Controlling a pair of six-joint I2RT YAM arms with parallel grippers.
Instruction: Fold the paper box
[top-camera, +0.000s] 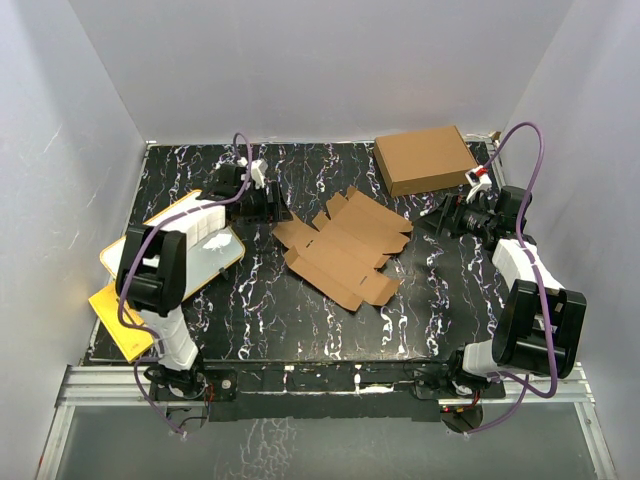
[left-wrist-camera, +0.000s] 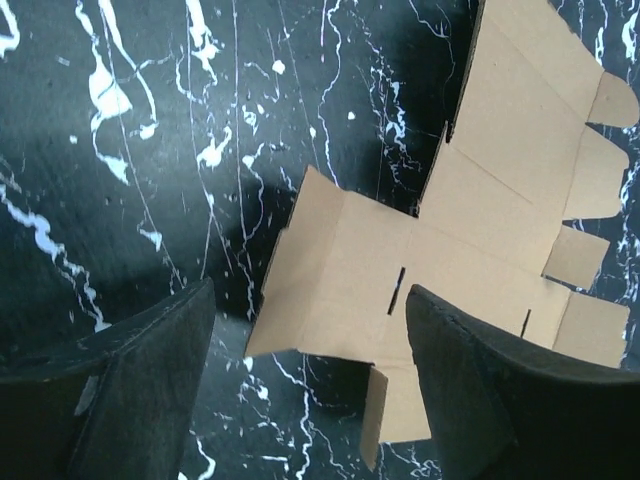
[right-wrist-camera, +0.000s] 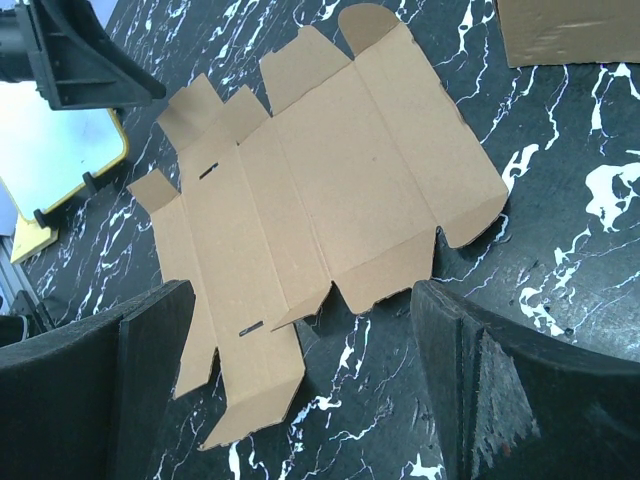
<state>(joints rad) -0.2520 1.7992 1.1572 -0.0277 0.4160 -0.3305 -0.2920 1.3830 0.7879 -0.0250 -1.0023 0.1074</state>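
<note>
The paper box (top-camera: 345, 250) is a flat brown die-cut sheet with flaps and tabs, lying unfolded in the middle of the black marbled table. My left gripper (top-camera: 278, 210) hovers at its left end, open. In the left wrist view the sheet's end flap (left-wrist-camera: 330, 280) lies below and between the two dark fingers (left-wrist-camera: 490, 380), nothing clamped. My right gripper (top-camera: 430, 216) is at the sheet's right side, open. The right wrist view shows the paper box (right-wrist-camera: 320, 190) spread flat just ahead of the gripper (right-wrist-camera: 300, 390), apart from the fingers (right-wrist-camera: 520, 390).
A larger ready-made brown box (top-camera: 425, 160) stands at the back right. A white board with a yellow rim (top-camera: 190, 255) and a yellow sheet (top-camera: 118, 318) lie under the left arm at the table's left edge. Grey walls enclose the table.
</note>
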